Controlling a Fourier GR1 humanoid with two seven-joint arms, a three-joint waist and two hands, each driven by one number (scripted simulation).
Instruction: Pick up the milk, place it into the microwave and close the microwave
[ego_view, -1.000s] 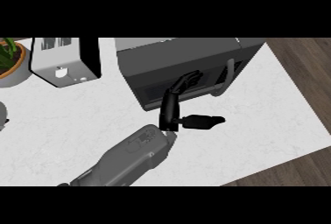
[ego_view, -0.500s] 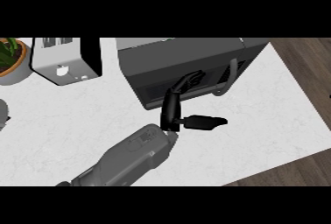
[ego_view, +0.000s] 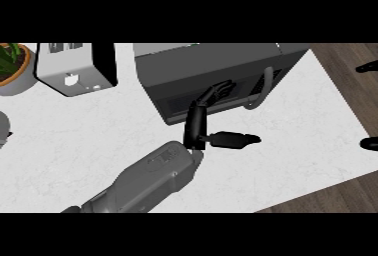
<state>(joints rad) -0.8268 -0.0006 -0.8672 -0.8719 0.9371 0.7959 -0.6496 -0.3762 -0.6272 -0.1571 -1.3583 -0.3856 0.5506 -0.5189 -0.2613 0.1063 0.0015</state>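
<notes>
The dark grey microwave stands at the back of the white counter, its door shut and its grey handle on the right side of the front. My left hand reaches up from the lower left. Its straight fingers rest against the door's window just left of the handle, and its thumb sticks out to the right above the counter. The hand is open and holds nothing. No milk shows anywhere. Only the fingertips of my right hand are in view, at the right edge.
A grey toaster stands at the back left, with a potted plant beside it at the left edge. The counter's edge runs diagonally at the right, with wooden floor beyond it. Two small dark shapes show at the right edge.
</notes>
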